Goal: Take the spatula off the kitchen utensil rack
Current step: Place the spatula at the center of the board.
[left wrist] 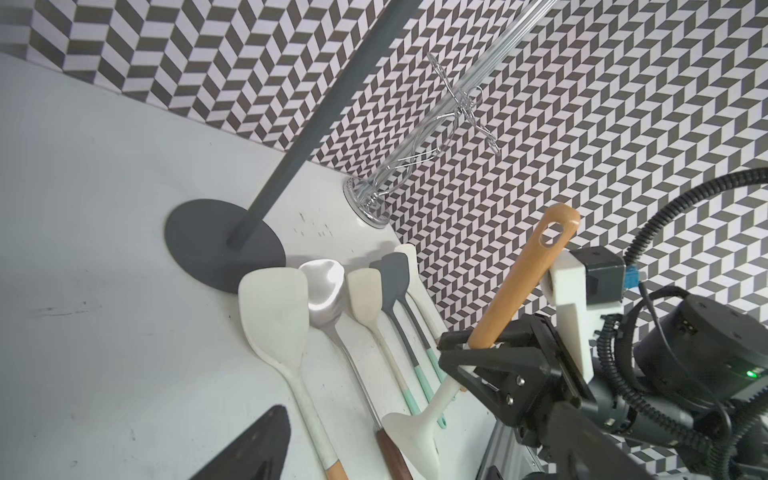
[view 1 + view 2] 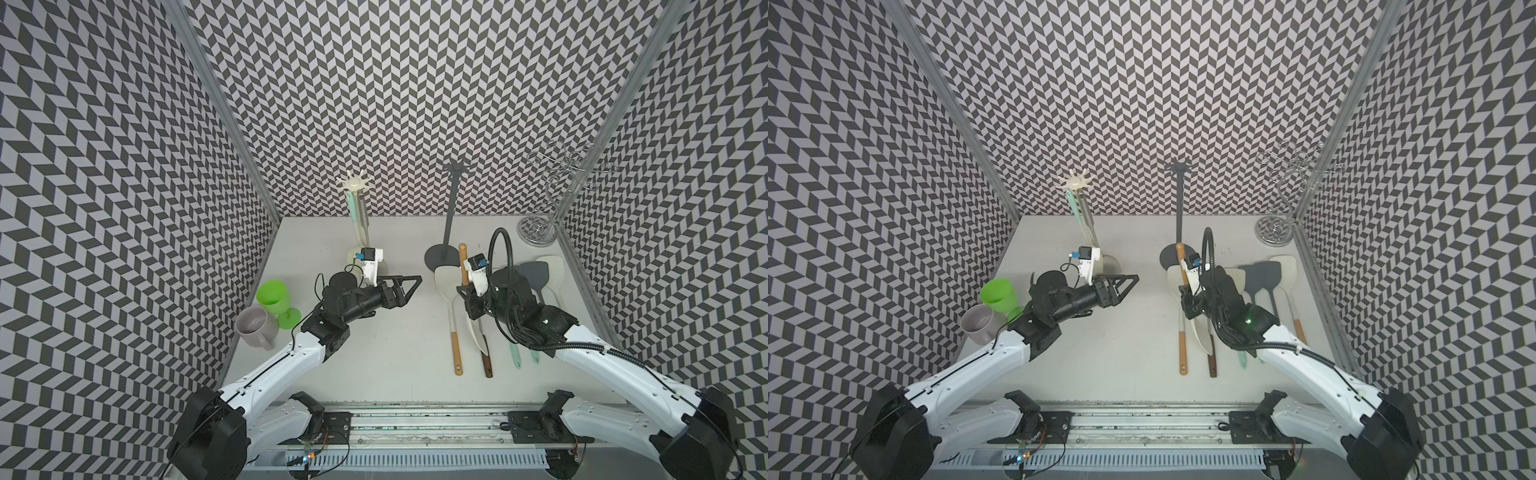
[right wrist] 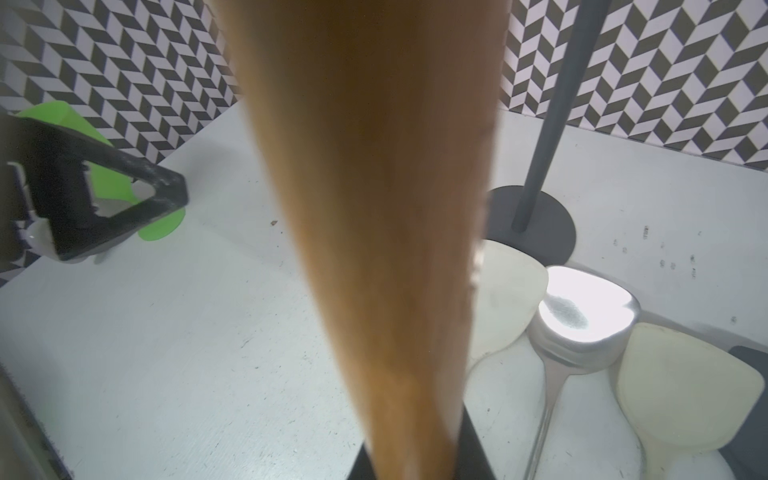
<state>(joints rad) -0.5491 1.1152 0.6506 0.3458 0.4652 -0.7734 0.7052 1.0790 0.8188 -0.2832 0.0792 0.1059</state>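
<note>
The right gripper is squeezing the spatula, handle up, just right of the rack; the left gripper is hanging open.

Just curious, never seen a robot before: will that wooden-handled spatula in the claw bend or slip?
The spatula has a solid-looking wooden handle, so it is probably stiff. Its pale head looks rubbery and may flex if pushed. The right gripper pinches the smooth, tapered handle at one narrow spot, so it could swivel or slide a little.
</note>
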